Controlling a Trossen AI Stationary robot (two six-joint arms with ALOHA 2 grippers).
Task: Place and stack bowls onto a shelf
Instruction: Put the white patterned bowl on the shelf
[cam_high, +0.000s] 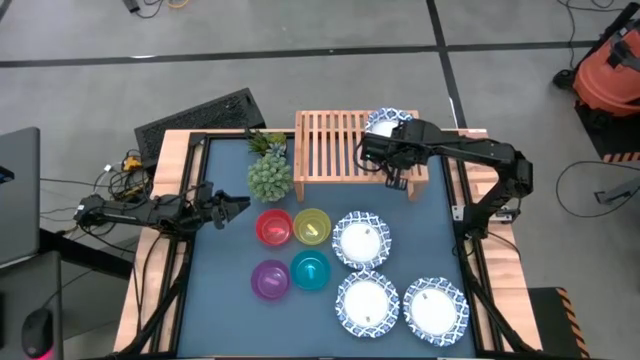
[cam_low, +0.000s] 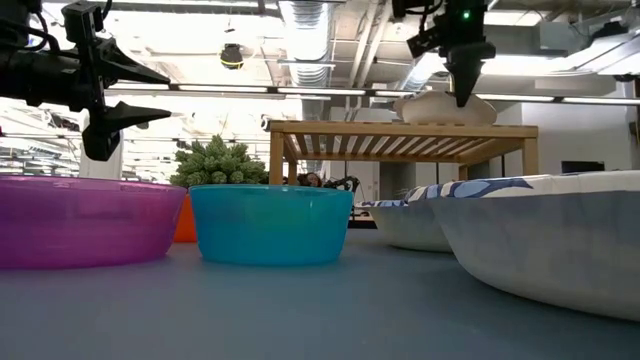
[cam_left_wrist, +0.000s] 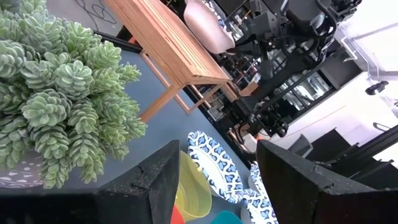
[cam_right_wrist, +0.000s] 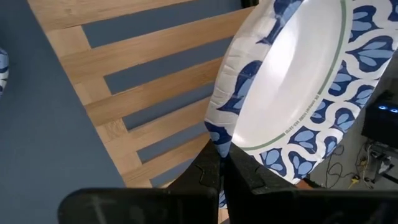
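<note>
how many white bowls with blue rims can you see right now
4. One white bowl sits on the shelf, its rim pinched in the right gripper. Three lie on the table.

no text, label, brand, number or sign could be read anywhere. a line of tiny print ran along the green ring inside the white paper bowl with blue patterned rim, too small to make out.

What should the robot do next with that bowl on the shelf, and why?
Probably open the right gripper and let go. Its jaws pinch the rim of the white bowl, which already seems to sit on the shelf. Three more white bowls wait on the table.
</note>
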